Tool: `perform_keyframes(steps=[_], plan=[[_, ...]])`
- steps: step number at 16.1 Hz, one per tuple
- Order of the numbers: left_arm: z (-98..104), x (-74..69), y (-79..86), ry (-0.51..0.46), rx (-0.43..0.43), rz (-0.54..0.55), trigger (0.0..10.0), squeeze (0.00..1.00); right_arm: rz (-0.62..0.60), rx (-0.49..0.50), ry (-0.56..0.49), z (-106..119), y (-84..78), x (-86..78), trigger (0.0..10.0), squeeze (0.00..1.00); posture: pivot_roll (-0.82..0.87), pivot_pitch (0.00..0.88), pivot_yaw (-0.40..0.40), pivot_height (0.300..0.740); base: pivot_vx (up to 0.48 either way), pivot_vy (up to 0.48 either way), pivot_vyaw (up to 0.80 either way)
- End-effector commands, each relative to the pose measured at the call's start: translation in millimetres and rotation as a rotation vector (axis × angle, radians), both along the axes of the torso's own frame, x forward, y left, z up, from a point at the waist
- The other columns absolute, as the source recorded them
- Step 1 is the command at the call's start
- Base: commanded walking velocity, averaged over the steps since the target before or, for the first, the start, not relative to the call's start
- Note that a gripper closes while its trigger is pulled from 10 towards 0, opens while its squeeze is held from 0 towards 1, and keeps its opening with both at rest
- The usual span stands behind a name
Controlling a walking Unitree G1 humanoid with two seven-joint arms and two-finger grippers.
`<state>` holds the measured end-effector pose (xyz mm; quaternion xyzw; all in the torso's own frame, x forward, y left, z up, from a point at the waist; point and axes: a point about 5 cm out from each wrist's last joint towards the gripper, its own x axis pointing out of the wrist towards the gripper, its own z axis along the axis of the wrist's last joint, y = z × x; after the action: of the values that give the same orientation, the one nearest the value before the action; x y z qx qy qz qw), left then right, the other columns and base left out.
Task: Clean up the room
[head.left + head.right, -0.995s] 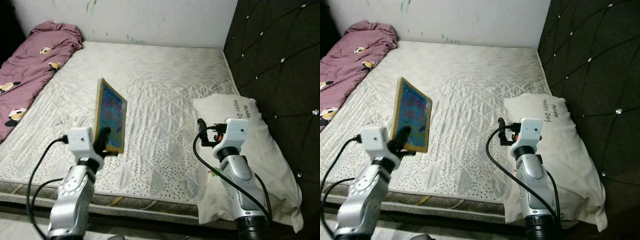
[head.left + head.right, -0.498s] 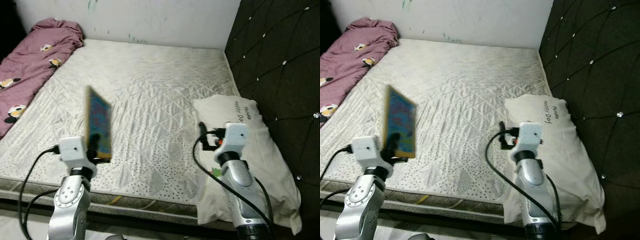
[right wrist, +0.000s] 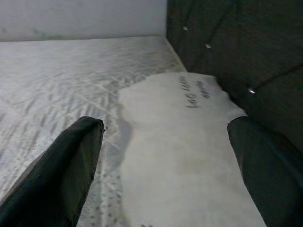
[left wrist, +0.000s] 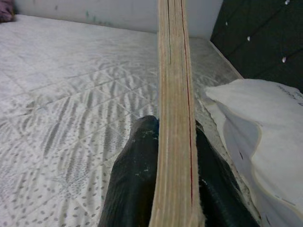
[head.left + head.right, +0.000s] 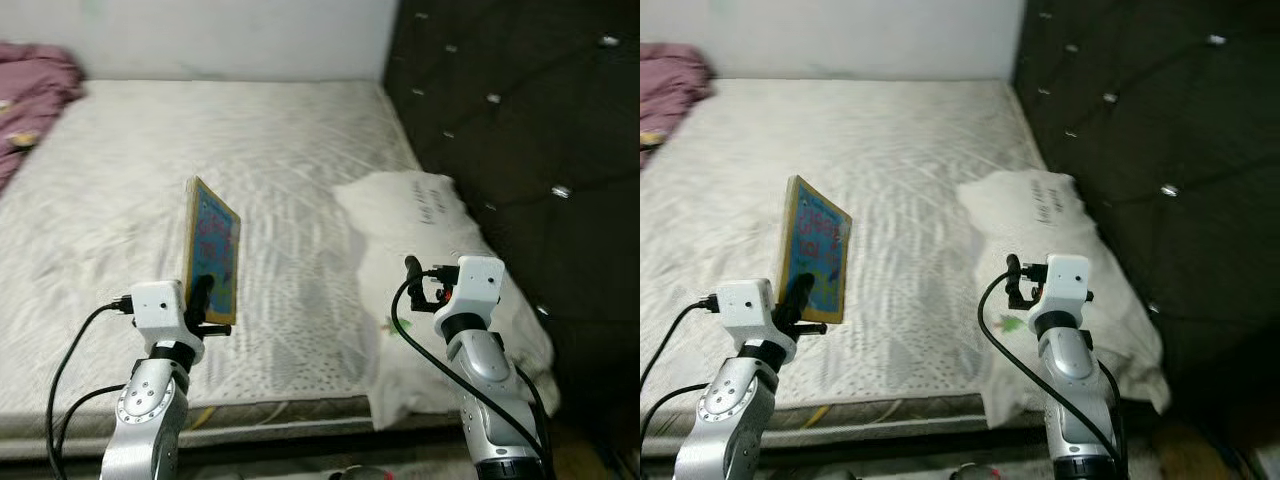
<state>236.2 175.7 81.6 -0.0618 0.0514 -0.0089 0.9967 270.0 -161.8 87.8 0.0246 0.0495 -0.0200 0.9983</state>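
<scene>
1. Fingers (image 4: 137,179) of the left gripper (image 5: 203,296) pinch a book (image 5: 211,250) upright at lower left, lifted off the mattress (image 5: 130,160).
2. Right gripper (image 3: 165,161) is spread wide and holds nothing, hovering at lower right above the pillow (image 5: 420,215).
3. Done, judging by this: book picked up.
4. Left: putting the book away; the pillow lies askew, and a blanket (image 5: 30,75) sits bunched at upper left.

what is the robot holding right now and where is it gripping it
The left hand holds a thin book upright, pinched at its lower edge between the two fingers. The right hand is open and holds nothing.
</scene>
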Motion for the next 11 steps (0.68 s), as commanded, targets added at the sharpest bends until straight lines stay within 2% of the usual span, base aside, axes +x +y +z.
perform_keyframes(steps=[1,5,11], plan=[[14.8,5.1,0.4,-0.058,0.021,0.002,10.0,0.00,-0.001,0.002,-0.011,4.0,0.9,0.2,10.0,0.00,-0.03,0.024,0.001,0.740,0.000,0.000,-0.80],[19.8,7.5,-1.8,-0.074,0.025,-0.009,10.0,0.00,0.017,0.008,-0.023,5.1,4.1,0.8,10.0,0.00,-0.03,0.031,0.004,0.740,0.000,0.000,-0.80],[19.7,6.0,-1.2,-0.067,0.024,-0.007,10.0,0.00,0.031,0.008,-0.021,4.6,7.2,0.2,10.0,0.00,-0.03,0.041,0.006,0.740,0.000,0.000,0.00]])
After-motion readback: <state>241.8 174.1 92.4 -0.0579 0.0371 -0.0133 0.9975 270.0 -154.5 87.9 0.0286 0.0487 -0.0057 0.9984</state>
